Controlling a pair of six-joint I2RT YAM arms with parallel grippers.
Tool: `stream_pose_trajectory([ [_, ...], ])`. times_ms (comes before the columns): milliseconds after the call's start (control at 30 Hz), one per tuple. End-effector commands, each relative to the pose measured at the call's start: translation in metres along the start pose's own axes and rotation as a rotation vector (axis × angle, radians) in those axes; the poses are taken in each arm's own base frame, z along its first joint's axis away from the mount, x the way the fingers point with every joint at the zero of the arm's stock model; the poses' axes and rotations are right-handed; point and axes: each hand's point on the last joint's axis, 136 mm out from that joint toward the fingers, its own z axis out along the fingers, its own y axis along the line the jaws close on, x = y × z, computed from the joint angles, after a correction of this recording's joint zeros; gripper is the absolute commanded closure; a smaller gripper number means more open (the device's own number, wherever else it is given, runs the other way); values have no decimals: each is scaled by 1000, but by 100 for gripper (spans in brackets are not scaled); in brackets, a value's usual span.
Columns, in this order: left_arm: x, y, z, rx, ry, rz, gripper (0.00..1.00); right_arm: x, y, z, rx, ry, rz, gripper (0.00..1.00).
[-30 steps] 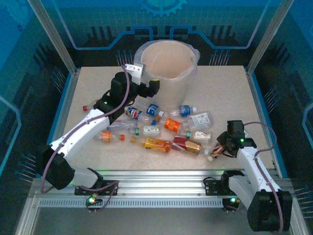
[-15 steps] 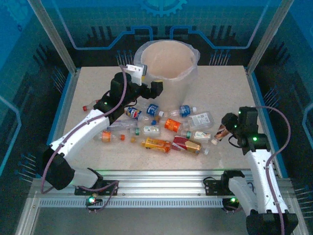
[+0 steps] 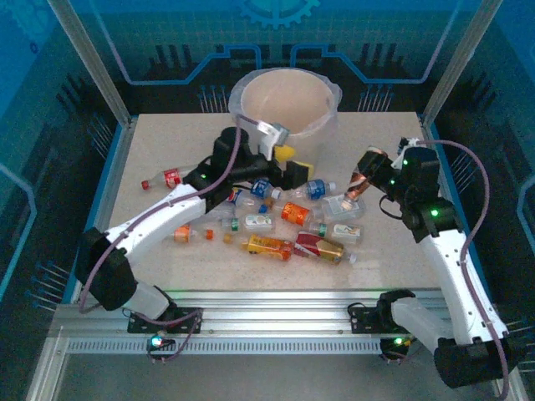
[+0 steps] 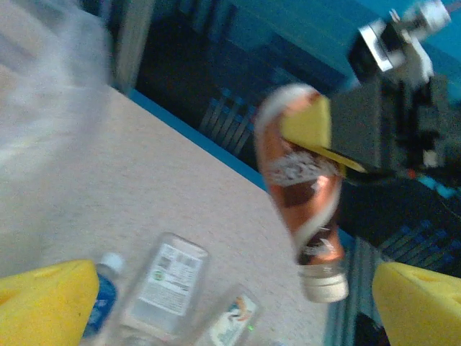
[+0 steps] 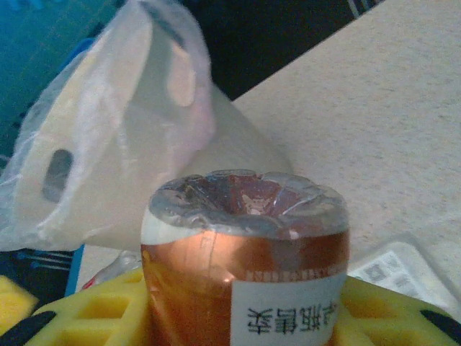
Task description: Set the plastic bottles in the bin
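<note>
Filling right pincer — copper bottle.

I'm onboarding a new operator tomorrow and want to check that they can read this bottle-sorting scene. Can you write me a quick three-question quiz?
1. True or false: the right gripper is shut on a copper-labelled bottle that is lifted off the table.
2. The left gripper is: A) open and holding nothing; B) shut on a blue-capped bottle; C) down inside the bin.
3. Is the held bottle above the bin's opening yet?

Key: 1 true. 2 A. 3 No, it hangs to the right of the bin, over the table.
</note>
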Motion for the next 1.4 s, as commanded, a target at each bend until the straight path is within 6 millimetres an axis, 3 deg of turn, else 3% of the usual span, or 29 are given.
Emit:
stream_pose_trajectory([
  [0, -7, -40, 15, 134, 14, 91, 1, -18, 41, -2, -115, -53, -17, 65],
  [267, 0, -40, 44, 153, 30, 62, 1, -17, 84, -2, -223, -55, -41, 65],
  [500, -3, -38, 58, 166, 13, 31, 9, -15, 98, -7, -267, -69, -31, 64],
  [700, -7, -38, 65, 182, -3, 5, 28, -10, 101, -8, -274, -61, -36, 64],
  [867, -11, -41, 65, 195, -16, 2, 63, -9, 97, -8, -261, -67, -37, 62],
  [967, -13, -40, 63, 186, -22, 11, 74, -9, 96, -9, -252, -71, -45, 60],
  [1033, -15, -39, 61, 172, -26, 19, 77, -11, 97, -9, -246, -71, -53, 48],
  [1133, -17, -35, 58, 134, -28, 32, 79, -15, 101, -14, -243, -70, -78, 6],
  [1167, -17, -33, 58, 119, -27, 36, 79, -18, 103, -17, -239, -71, -93, 0],
  [1367, -24, -18, 47, 14, -26, 78, 79, -37, 111, -44, -212, -101, -175, 0],
])
